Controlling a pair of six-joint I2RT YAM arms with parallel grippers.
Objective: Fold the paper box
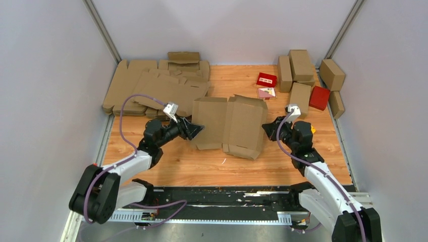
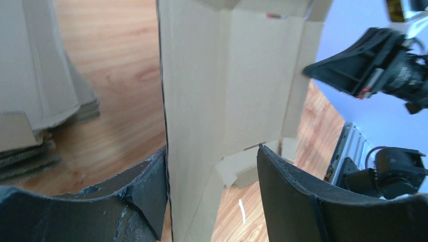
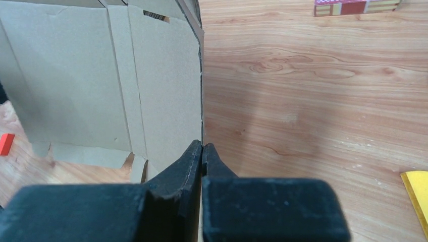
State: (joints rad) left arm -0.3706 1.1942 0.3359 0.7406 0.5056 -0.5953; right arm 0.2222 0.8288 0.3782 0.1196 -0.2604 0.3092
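Paper box [image 2: 227, 91]: upper part running off the top edge in the left wrist view; left part running off the edge in the right wrist view.
Left gripper [image 2: 209, 154]: both fingers being cropped by the bottom edge.
Right gripper [image 3: 202, 147]: pressed-together fingers hiding how far the box's edge is reaching between them.
Flat blanks [image 2: 45, 101]: blurring, leaving by the left edge.
Yellow object [image 3: 416, 194]: being cropped at the corner, unidentifiable.
Small red box [image 1: 266, 79]: label showing too small to read.

The table [image 1: 202, 166] is bearing the box [image 1: 232, 126] at its middle; blanks [image 1: 146, 88] are lying stacked far left, brown boxes [image 1: 301, 65] and red boxes [image 1: 319, 97] are sitting far right.
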